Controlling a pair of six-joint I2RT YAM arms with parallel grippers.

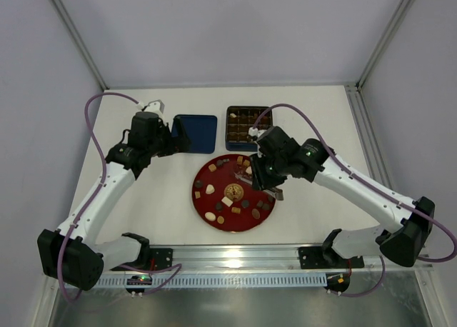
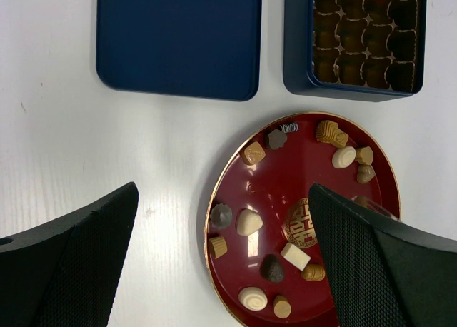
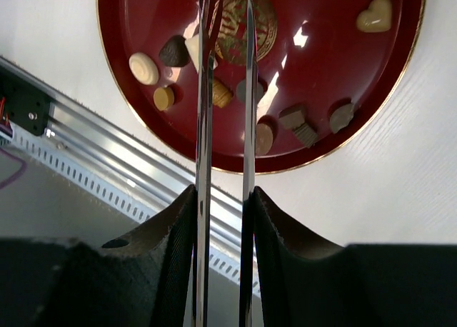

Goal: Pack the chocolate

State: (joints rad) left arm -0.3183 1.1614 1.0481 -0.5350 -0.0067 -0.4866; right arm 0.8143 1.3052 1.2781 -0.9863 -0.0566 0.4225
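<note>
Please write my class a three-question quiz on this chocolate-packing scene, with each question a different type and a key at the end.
1. True or false: the left pincer is open.
2. What is the right pincer gripping? A. metal tweezers B. a chocolate C. the tin lid
3. Fill the gap: the loose chocolates lie on a round red ____.

Key: 1 true; 2 A; 3 plate.
</note>
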